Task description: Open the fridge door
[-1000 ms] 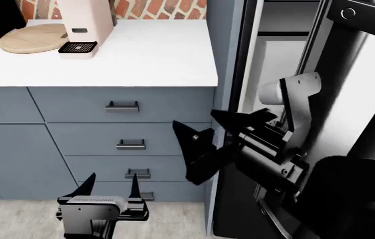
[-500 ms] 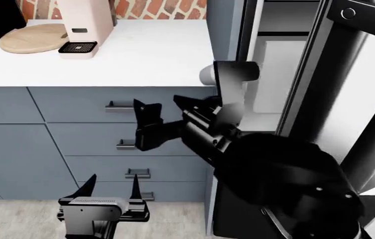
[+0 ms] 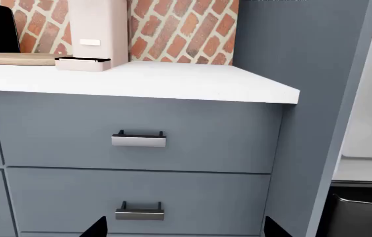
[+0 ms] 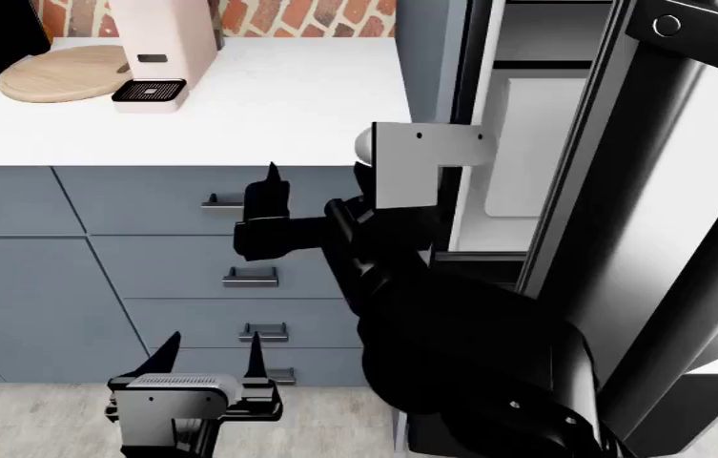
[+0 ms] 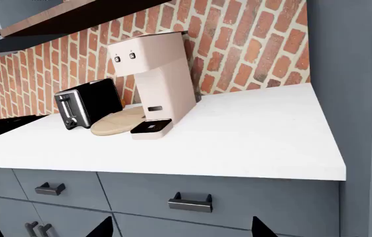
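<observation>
The fridge door [image 4: 677, 191] stands ajar. My right gripper [image 4: 285, 215] is spread and empty; my left gripper [image 4: 213, 367] is spread, idle. Risk: my right arm clipping the counter [image 4: 282, 105] edge.

Even, bright simulator light — crisp, no blur — soft sheen on the fridge door [image 4: 702, 191].

Right hand [image 4: 285, 215] raised, fingers spread and empty — left hand [image 4: 206, 367] low, likewise spread
</observation>
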{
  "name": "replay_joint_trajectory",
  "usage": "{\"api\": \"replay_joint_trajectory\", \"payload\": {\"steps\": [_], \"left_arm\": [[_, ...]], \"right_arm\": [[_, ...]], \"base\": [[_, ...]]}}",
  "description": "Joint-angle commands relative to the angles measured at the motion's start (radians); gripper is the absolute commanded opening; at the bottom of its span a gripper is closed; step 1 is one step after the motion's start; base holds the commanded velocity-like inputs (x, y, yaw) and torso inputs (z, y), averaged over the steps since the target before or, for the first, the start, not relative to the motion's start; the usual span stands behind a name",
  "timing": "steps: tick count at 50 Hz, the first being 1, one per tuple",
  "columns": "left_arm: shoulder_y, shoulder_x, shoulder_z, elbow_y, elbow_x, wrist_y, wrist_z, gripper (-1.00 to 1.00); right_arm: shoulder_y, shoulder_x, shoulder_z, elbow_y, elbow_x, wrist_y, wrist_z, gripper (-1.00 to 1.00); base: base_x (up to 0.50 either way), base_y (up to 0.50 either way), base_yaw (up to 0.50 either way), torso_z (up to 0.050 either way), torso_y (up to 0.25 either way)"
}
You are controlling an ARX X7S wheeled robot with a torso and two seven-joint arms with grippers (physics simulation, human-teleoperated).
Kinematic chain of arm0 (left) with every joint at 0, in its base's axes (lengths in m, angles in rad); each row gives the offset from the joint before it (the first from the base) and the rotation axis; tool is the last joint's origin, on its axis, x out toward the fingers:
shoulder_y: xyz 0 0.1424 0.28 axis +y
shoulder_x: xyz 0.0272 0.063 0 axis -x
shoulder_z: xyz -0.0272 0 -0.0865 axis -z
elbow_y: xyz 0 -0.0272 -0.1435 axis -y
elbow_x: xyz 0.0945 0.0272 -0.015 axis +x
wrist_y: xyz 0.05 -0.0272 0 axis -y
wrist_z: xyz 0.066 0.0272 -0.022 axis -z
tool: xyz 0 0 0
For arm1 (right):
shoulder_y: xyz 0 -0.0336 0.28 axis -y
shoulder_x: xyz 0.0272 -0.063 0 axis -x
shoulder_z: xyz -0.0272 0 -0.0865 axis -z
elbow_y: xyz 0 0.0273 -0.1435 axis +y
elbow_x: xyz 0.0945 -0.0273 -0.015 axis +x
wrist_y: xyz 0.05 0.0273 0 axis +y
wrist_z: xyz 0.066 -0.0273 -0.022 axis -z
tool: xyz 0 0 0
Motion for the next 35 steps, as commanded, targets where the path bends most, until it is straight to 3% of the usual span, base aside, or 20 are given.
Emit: {"api": "replay_joint_trajectory", "payload": {"steps": [1,18,35], "left_arm": [[0.002,-0.009,-0.006,0.016,-0.015,-0.009,-0.005,1.0],[-0.006,-0.012,-0.013,0.011,-0.031,-0.008,-0.004,1.0],[-0.007,-0.015,-0.012,0.013,-0.034,-0.012,-0.01,1.0]], "right_arm": [[0.009,-0.034,-0.065,-0.005,-0.087,-0.021,0.131,1.0],[0.029,-0.024,-0.088,0.076,-0.158,-0.081,0.254,1.0],[0.053,0.016,-0.107,0.195,-0.256,-0.165,0.263,1.0]], "base": [[0.0,0.0,0.0,0.0,0.0],[0.0,0.0,0.0,0.0,0.0],[0.0,0.0,0.0,0.0,0.0]]}}
